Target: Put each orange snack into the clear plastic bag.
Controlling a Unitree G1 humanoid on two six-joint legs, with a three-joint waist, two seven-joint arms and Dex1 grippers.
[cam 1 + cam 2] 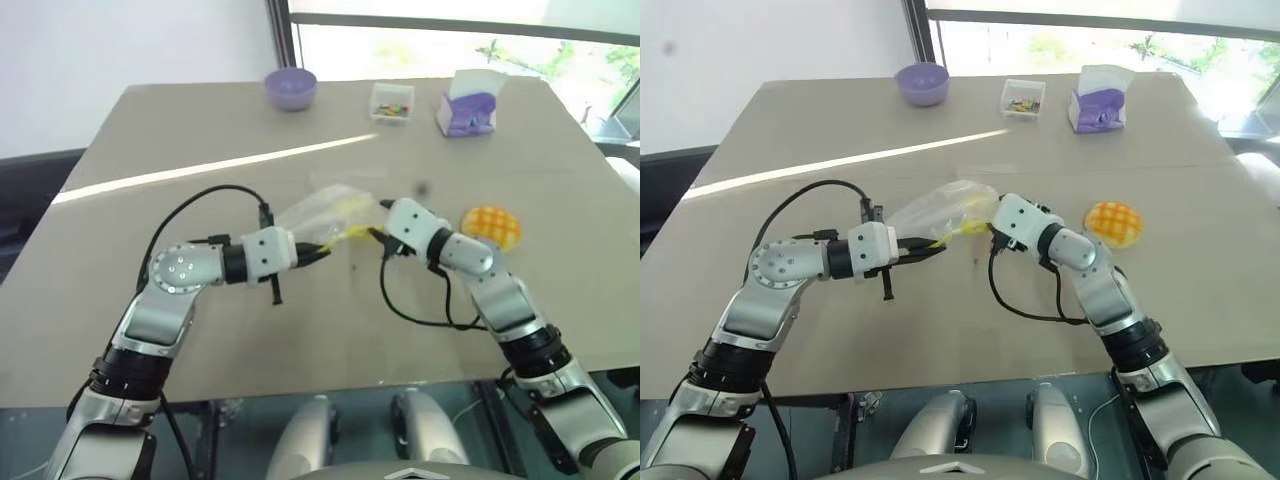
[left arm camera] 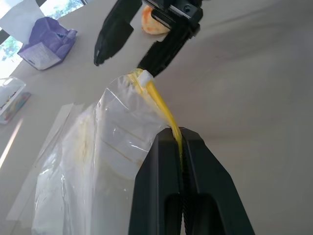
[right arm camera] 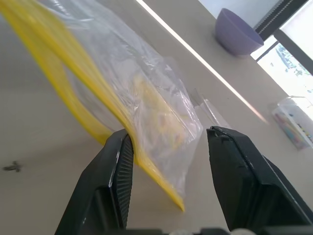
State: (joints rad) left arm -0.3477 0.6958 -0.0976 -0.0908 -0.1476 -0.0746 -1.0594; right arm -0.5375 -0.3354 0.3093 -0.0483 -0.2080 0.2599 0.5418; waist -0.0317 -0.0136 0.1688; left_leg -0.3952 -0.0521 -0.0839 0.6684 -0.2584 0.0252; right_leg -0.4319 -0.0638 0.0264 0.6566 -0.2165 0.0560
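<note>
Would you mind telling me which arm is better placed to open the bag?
Right, probably. The left gripper is shut on the bag's yellow seal, while the right gripper is open at its mouth.

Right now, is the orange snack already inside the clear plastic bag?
No, the orange snack lies on the table, beside the clear plastic bag.

Both eye views look forward and down over the counter; each wrist view sits close behind the clear plastic bag.

Beige table; sunlight stripe across it; white wall behind; bright window.
</note>
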